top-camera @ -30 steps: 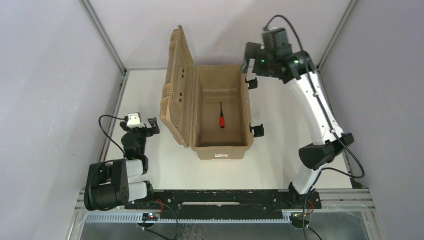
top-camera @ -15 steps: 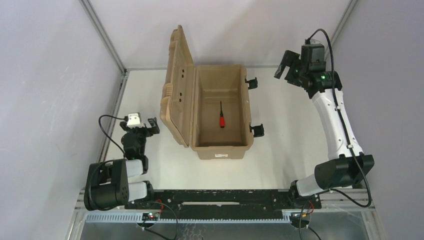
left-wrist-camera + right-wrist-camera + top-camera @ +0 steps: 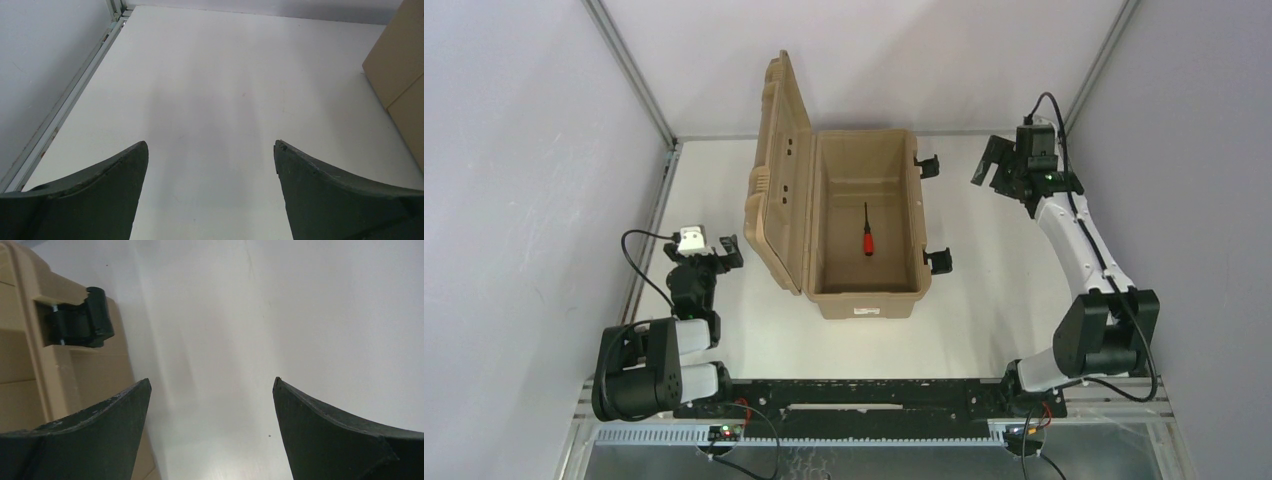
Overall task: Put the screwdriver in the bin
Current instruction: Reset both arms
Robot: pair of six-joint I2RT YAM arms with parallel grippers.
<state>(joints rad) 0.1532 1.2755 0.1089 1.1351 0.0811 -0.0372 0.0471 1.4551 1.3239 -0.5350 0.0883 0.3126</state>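
Note:
The screwdriver (image 3: 867, 238), red handle and thin dark shaft, lies on the floor of the open tan bin (image 3: 914, 215). The bin's ribbed lid (image 3: 779, 170) stands open on its left side. My right gripper (image 3: 992, 165) is open and empty, off the bin's right side near the far black latch (image 3: 927, 165); its wrist view shows the bin's wall (image 3: 20, 365) and a latch (image 3: 80, 320) at the left. My left gripper (image 3: 721, 250) is open and empty, left of the lid; its wrist view (image 3: 210, 145) shows bare table and the bin's corner (image 3: 400, 65).
A second black latch (image 3: 939, 260) sticks out on the bin's right side near the front. Grey walls and metal frame rails (image 3: 649, 250) bound the white table (image 3: 994, 280) on the left, back and right.
My right arm has pulled back to the right, away from the bin's far right corner, and lowered. The screwdriver, the bin and the left arm have not moved.

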